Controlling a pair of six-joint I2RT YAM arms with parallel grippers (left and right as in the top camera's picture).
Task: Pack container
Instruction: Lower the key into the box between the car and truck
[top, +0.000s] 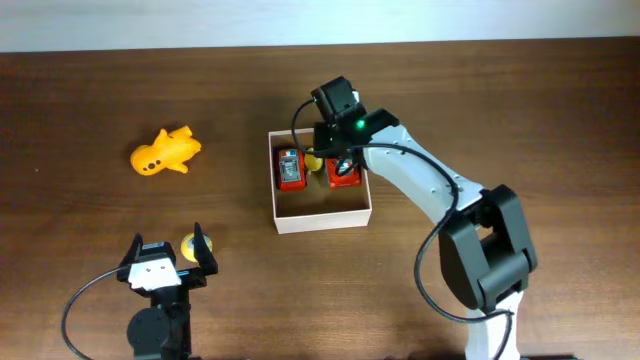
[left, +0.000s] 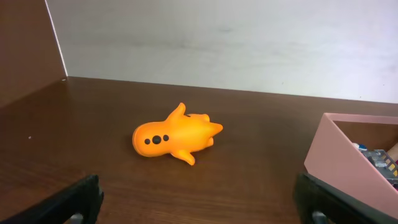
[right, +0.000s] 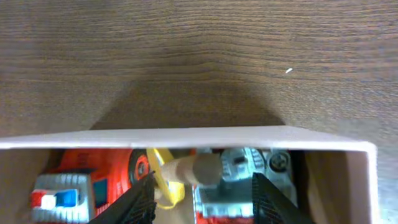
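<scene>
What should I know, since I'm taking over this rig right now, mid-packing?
Grippers: the left gripper is open and holds nothing. The right gripper is down in the container, with its jaws partway closed around the yellow-and-tan item. I cannot tell whether it is gripping the item or has let go.
Done: the red-and-grey toy and another red toy are in the container.
Left: the orange toy lies on the table to the left of the container, not yet packed. A small yellow item sits by the left gripper, and I cannot tell what it is.
</scene>
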